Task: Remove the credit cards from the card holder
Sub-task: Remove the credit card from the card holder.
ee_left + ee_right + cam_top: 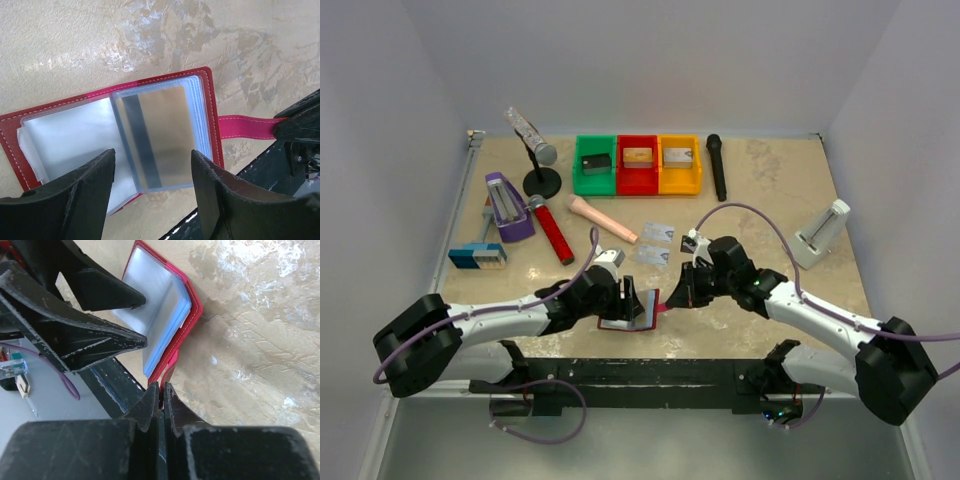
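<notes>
The card holder (207,95) lies open near the table's front edge, dark red with clear pockets (620,320). A silver credit card (160,135) with a dark stripe sits in the top pocket. My left gripper (152,155) hovers open just over that pocket, one finger on each side of the card (625,298). The holder's red tab (245,127) is pinched in my right gripper (161,390), which is shut on it (672,297). Two more credit cards (658,232) lie loose on the table behind the holder.
Green (594,165), red (638,163) and yellow (680,163) bins stand at the back, a black microphone (717,167) beside them. A red microphone (552,230), peach cylinder (602,218), purple stand (507,207) and blue block (477,256) lie left; a white stand (820,235) right.
</notes>
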Controlling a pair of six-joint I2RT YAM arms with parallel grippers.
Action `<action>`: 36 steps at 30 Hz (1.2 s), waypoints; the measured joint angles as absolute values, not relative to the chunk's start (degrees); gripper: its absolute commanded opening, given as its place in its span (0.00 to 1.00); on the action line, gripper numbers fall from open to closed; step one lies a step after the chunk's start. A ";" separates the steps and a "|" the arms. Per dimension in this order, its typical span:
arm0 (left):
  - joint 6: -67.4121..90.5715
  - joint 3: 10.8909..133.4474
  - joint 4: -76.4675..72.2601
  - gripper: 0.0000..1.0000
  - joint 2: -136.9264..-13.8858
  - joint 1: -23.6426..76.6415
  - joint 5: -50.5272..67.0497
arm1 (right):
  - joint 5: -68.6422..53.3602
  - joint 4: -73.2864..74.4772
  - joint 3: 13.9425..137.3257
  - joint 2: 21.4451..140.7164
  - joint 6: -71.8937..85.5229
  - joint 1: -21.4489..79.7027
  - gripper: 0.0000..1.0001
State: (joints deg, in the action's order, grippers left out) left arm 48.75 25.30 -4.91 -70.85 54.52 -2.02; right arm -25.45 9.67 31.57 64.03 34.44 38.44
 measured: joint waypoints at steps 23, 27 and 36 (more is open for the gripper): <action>46.89 28.29 -3.64 0.69 -73.30 54.52 -1.96 | -28.21 9.41 31.59 63.13 34.52 38.89 0.00; 46.89 28.62 -3.46 0.70 -73.30 54.52 -1.63 | -28.32 9.63 31.79 62.54 34.52 39.00 0.00; 46.87 29.56 -3.49 0.69 -73.32 55.29 -0.86 | -28.38 9.82 31.92 62.48 34.50 39.11 0.00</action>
State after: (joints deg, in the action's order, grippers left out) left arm 46.87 29.56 -3.49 -73.32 55.29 -0.86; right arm -28.38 9.82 31.92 62.48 34.50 39.11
